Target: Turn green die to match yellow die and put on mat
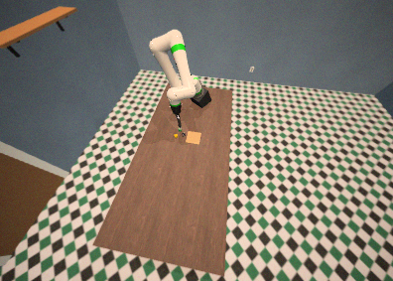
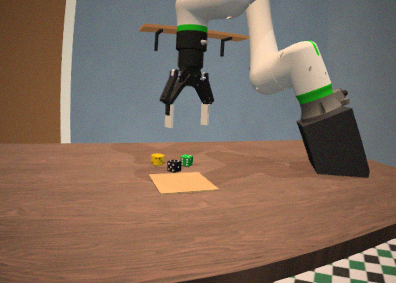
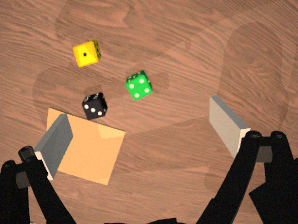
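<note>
The gripper [image 1: 180, 130] [image 2: 187, 116] [image 3: 138, 117] was spread wide, high over the worktop [image 1: 164, 199] [image 2: 100, 210] [image 3: 180, 195], with nothing in it. The green die [image 2: 186, 160] [image 3: 139, 86] sat flat on the worktop, off the mat [image 1: 194, 137] [image 2: 183, 182] [image 3: 90, 152], and it showed four on top. The yellow die [image 1: 176, 135] [image 2: 158, 159] [image 3: 86, 54] showed one, so the green die needed to be tipped over.

The black die [image 1: 184, 134] [image 2: 174, 166] [image 3: 94, 106] was the big worry. It sat near the green die, between it and a corner of the mat. If the wide fingers came down in a bad spot, one could land on the black die or knock it over, and its three might change. The yellow die was a bit farther off, but a finger could bump it too.

The green die was small next to that wide grip. If it was pinched off to one side, it could slip or twist. Turned the wrong way, it would show the wrong number. If it was let go too high, it could bounce and roll. Put down too near the edge, it could hang partly off the mat or lean.
</note>
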`<state>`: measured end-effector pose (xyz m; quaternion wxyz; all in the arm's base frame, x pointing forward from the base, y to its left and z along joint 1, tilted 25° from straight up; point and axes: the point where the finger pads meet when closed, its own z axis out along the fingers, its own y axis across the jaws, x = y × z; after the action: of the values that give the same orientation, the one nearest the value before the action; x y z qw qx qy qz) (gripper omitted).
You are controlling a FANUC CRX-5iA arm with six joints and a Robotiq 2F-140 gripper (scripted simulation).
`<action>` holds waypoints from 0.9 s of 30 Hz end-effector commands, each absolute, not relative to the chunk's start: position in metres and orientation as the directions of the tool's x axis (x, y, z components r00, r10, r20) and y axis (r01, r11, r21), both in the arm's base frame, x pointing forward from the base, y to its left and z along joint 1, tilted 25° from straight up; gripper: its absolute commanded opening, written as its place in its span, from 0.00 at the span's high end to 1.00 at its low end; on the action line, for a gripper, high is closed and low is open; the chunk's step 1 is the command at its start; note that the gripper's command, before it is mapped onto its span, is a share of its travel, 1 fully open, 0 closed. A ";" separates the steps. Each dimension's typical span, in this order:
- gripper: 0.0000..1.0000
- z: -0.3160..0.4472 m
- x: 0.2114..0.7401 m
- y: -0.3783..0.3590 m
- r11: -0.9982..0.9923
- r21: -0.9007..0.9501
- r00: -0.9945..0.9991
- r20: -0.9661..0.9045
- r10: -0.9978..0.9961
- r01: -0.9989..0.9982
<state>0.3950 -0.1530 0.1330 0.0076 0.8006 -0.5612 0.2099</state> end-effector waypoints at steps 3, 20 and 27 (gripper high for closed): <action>0.00 0.132 0.396 -0.153 -0.176 -0.290 0.082 0.308 -0.948 -0.941; 0.00 0.128 0.397 -0.155 0.353 -0.409 -0.429 0.107 -0.897 -0.841; 0.00 0.127 0.397 -0.155 0.547 -0.423 -0.608 0.011 -0.794 -0.722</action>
<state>0.3971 -0.1552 0.1276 -0.0830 0.4834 -0.8497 0.1935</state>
